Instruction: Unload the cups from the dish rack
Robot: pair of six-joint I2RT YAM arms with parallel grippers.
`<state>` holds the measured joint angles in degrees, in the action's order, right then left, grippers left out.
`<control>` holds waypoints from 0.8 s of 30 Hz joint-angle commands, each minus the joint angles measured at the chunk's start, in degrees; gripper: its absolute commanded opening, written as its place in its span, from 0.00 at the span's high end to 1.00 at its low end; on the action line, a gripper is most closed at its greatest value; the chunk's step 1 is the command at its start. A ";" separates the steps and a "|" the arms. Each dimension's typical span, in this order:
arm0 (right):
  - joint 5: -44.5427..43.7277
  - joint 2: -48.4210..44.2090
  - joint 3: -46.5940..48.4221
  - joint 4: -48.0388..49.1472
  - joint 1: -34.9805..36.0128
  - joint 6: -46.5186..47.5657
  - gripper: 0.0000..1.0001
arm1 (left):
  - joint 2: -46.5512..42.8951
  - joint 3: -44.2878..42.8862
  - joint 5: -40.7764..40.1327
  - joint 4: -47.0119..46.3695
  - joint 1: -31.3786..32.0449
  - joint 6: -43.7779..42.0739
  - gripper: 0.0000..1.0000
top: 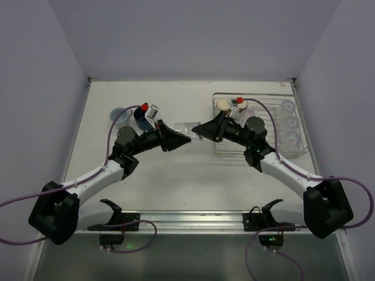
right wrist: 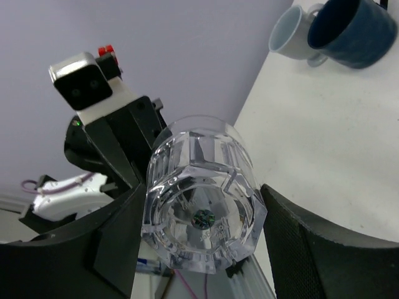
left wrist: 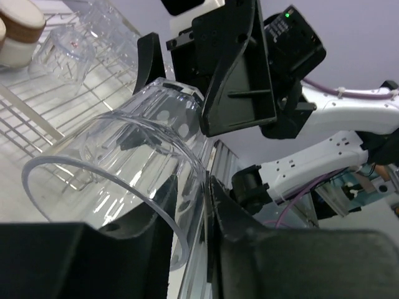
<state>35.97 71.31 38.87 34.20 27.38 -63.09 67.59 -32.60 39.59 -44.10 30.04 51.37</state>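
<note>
A clear glass tumbler [top: 184, 126] hangs on its side above the table's middle, between both grippers. My right gripper [right wrist: 206, 215] is shut on its thick base [right wrist: 202, 205]. My left gripper [left wrist: 192, 180] is pinching the tumbler's wall [left wrist: 124, 162] at the rim, one finger inside and one outside. The silver dish rack [top: 293, 96] at the right rear holds more clear tumblers [top: 289, 123] and brown cups with cream tops [top: 223, 105]. A light blue-grey mug [top: 120, 114] and a navy mug [top: 140, 117] stand on the table at the left rear.
An aluminium rail [top: 187, 218] runs along the near edge between the arm bases. Grey walls close the table in at the back and both sides. Purple cables trail from both arms.
</note>
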 commanded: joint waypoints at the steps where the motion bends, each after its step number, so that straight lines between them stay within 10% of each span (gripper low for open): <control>1: 1.30 0.94 -0.11 5.62 1.28 -1.95 0.77 | -0.53 -0.36 -2.85 -6.62 0.63 -0.30 0.80; 10: -8.71 -6.34 -0.29 -10.86 1.28 7.96 0.01 | -0.19 -12.29 -21.47 22.09 0.63 -13.48 1.00; 24: -24.62 -16.90 -0.11 -33.04 1.28 24.06 0.01 | 36.10 -56.85 -45.83 73.78 0.63 -38.01 1.00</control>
<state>16.56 56.51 38.09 6.22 28.56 -43.99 98.61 -81.82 -0.16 14.87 30.87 21.08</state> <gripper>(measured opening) 0.990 0.150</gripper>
